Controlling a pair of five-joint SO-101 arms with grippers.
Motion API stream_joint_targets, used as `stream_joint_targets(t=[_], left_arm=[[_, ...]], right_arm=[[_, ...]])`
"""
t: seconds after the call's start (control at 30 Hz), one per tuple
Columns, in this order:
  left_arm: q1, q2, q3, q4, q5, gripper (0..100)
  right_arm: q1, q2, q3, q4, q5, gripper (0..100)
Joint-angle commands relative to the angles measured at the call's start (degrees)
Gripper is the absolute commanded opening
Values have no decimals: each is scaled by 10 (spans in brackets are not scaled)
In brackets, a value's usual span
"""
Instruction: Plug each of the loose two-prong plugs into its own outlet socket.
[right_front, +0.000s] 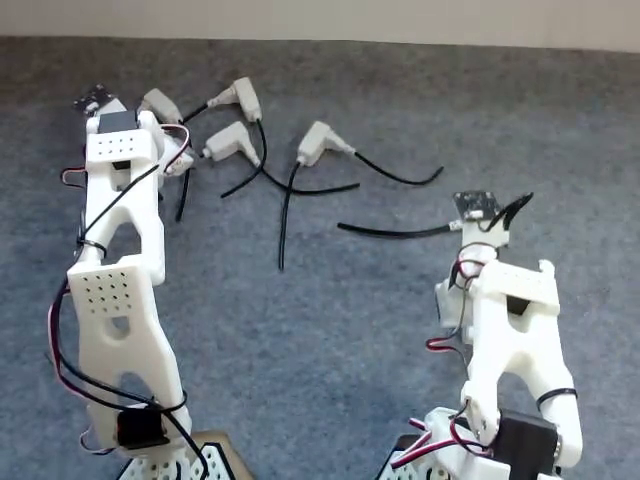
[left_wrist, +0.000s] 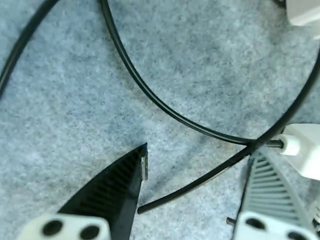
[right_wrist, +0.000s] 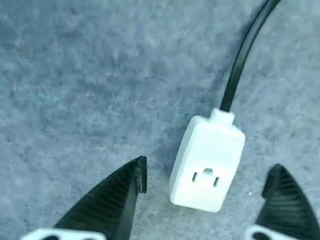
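Right up close, the right gripper (right_wrist: 208, 171) has its jaws spread wide with nothing gripped. The white outlet socket (right_wrist: 210, 160) lies between them on the grey felt-like surface (right_wrist: 75, 75), slotted face turned toward the camera. Its black cord (right_wrist: 240, 65) runs off the far end.

My take on handling: it looks like a small moulded plastic block, so light, rigid and probably a bit slick on the flat sides. Being that light, the cord is the boss here. It looks springy enough to twist or drag the block once it's lifted. I'd pinch across the two broad side walls, mid-body. Keep off the cord and off the slotted face, since that has to stay free for the prongs. The felt should stop it skating while the jaws close.

Further out, in the high view, that cord (right_front: 390, 232) trails across the surface toward the middle. At the far side sit several white plug ends (right_front: 318, 143) with their black leads (right_front: 285, 215) crossing each other. Can't tell from here which are plugs and which are sockets. The left gripper (left_wrist: 200, 162) is over that tangle with its jaws released too. A black lead runs between them, and one white end (left_wrist: 302, 150) lies just beside the grey jaw.
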Motion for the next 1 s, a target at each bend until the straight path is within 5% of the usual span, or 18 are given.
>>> stream_joint_targets(t=[0.0, 0.2, 0.6, 0.97], left_arm=[[-7, -4, -18, -4, -1, 306], [-7, -4, -18, -4, -1, 306], [-7, -4, -18, -6, -1, 306], [-8, -4, -18, -6, -1, 306]], right_arm=[[-3, -17, 10, -21, 3, 270], [21, -23, 36, -40, 3, 270], [-31, -23, -126, 126, -49, 270], [-20, -17, 2, 12, -65, 270]])
